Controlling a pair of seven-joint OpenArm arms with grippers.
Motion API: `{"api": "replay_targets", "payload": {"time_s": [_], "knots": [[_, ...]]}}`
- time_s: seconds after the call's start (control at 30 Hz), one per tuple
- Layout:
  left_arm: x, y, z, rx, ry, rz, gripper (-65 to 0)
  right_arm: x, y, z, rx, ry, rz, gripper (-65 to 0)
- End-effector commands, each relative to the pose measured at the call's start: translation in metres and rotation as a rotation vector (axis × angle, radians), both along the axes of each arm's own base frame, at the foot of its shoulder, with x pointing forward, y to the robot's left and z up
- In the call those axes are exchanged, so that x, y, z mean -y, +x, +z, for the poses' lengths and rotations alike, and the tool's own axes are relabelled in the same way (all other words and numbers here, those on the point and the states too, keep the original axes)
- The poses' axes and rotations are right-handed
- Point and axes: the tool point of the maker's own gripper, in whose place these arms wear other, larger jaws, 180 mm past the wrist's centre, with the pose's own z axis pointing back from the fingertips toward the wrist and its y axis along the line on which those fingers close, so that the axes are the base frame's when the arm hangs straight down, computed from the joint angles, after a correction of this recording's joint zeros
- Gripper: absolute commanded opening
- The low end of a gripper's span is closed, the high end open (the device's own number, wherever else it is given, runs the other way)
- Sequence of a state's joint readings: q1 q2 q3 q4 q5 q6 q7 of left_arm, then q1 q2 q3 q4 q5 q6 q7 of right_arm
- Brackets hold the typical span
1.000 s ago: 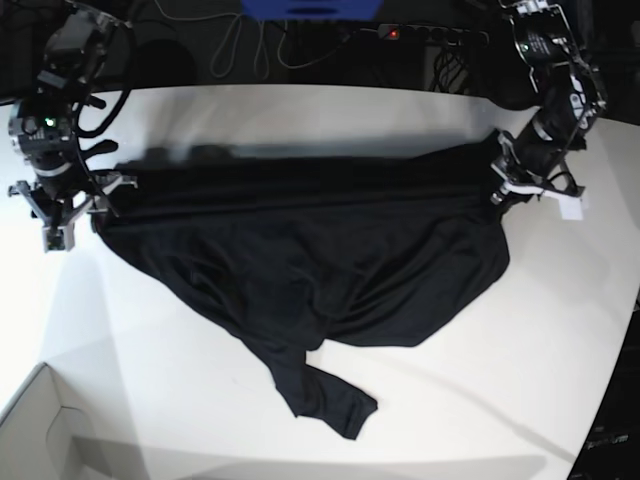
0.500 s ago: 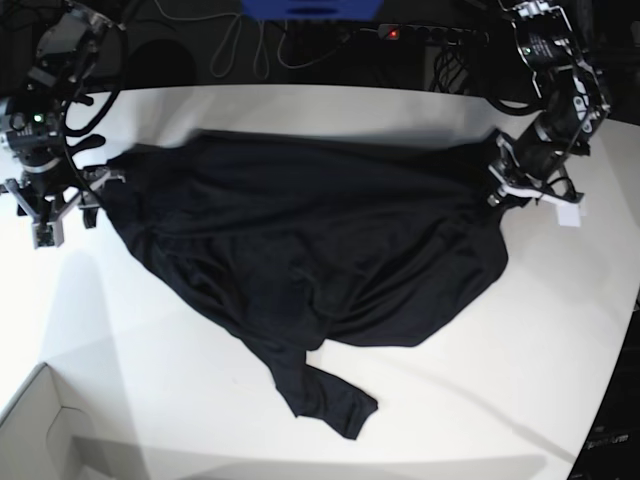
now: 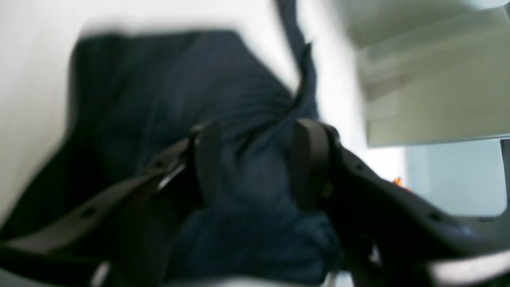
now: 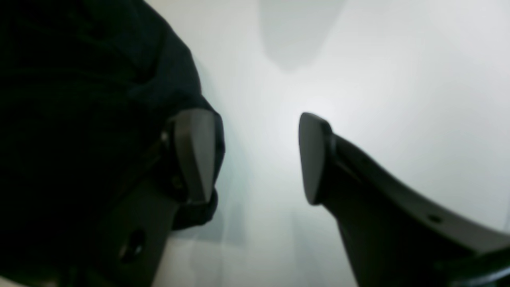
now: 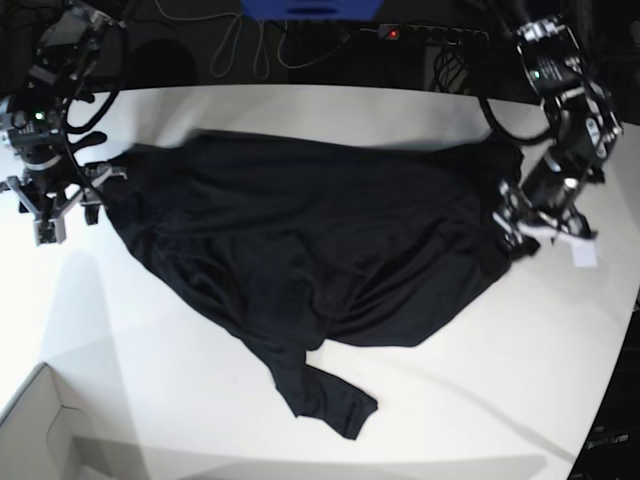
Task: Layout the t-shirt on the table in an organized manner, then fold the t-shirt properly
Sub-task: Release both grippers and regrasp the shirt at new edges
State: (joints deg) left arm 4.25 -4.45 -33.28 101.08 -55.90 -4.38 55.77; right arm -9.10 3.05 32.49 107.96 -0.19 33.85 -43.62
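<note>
The black t-shirt (image 5: 300,240) lies spread and wrinkled across the white table (image 5: 480,380), one sleeve trailing toward the front edge. My left gripper (image 5: 512,228) is at the shirt's right edge. In the blurred left wrist view its jaws (image 3: 259,163) stand apart with bunched t-shirt (image 3: 167,91) lying loose between the fingers (image 3: 310,163). My right gripper (image 5: 70,215) sits just off the shirt's left corner. It is open (image 4: 255,155) over bare table (image 4: 358,79), the t-shirt (image 4: 79,99) beside and behind one finger (image 4: 195,151).
A white cardboard box corner (image 5: 40,430) sits at the front left. Cables and a power strip (image 5: 430,35) run behind the table's far edge. The table's curved edge falls away at the right (image 5: 625,340). Pale furniture (image 3: 430,79) shows beyond the left gripper.
The taut band of shirt between both grippers has dropped and spread flat on the table. The left gripper has opened and moved toward the front; the right gripper has let go of its corner.
</note>
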Motion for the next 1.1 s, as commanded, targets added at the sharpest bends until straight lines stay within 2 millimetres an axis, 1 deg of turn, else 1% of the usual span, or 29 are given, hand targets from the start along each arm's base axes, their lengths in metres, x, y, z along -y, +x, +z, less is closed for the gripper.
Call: {"api": "replay_targets", "payload": {"time_s": [0.0, 0.1, 0.17, 0.2, 0.27, 0.3, 0.37, 0.43, 0.57, 0.67, 0.8, 0.83, 0.93, 0.97, 1.03, 1.07], "knots": [[-0.004, 0.013, 0.006, 0.018, 0.011, 0.011, -36.2, 0.000, 0.003, 0.008, 0.030, -0.012, 0.018, -31.0], [-0.017, 0.048, -0.008, -0.018, 0.045, 0.058, -36.2, 0.000, 0.000, 0.006, 0.021, -0.012, 0.020, -31.0], [-0.025, 0.069, -0.022, -0.054, 0.053, 0.093, -36.2, 0.000, -0.001, 0.005, 0.018, -0.012, 0.020, -31.0], [-0.025, 0.079, -0.029, -0.072, 0.057, 0.100, -36.2, 0.000, -0.001, 0.004, 0.016, -0.011, 0.019, -31.0], [-0.021, 0.098, -0.039, -0.099, 0.077, 0.097, -36.2, 0.000, -0.001, 0.004, 0.016, -0.011, 0.019, -31.0], [-0.014, 0.108, -0.047, -0.117, 0.088, 0.082, -36.2, 0.000, -0.001, 0.004, 0.016, -0.011, 0.019, -31.0], [0.000, 0.120, -0.060, -0.154, 0.129, 0.049, -36.2, 0.000, -0.002, 0.004, 0.015, -0.011, 0.019, -31.0], [0.009, 0.127, -0.071, -0.176, 0.185, 0.023, -36.2, 0.000, -0.002, 0.004, 0.015, -0.011, 0.019, -31.0], [0.019, 0.133, -0.086, -0.170, 0.332, -0.002, -36.2, 0.000, -0.002, 0.004, 0.015, -0.011, 0.019, -31.0], [0.019, 0.135, -0.093, -0.154, 0.424, -0.003, -36.2, 0.000, -0.002, 0.004, 0.015, -0.011, 0.019, -31.0], [0.012, 0.128, -0.116, -0.208, 0.483, -0.015, -37.6, 0.000, 0.000, 0.005, 0.018, -0.010, 0.019, -31.0], [0.011, 0.129, -0.118, -0.218, 0.489, -0.022, -41.5, -0.001, 0.001, 0.005, 0.021, -0.009, 0.022, -31.0], [0.004, 0.128, -0.120, -0.228, 0.480, -0.003, -65.0, -0.015, 0.007, 0.004, 0.020, -0.001, 0.063, -31.0], [-0.012, 0.127, -0.113, -0.218, 0.483, 0.032, -65.0, -0.019, 0.008, 0.003, 0.018, 0.002, 0.075, -31.0], [-0.034, 0.124, -0.099, -0.190, 0.456, 0.098, -62.1, -0.025, 0.009, 0.002, 0.016, 0.006, 0.094, -31.0], [-0.043, 0.120, -0.092, -0.180, 0.427, 0.130, -63.7, -0.029, 0.011, 0.002, 0.016, 0.009, 0.106, -31.0]]}}
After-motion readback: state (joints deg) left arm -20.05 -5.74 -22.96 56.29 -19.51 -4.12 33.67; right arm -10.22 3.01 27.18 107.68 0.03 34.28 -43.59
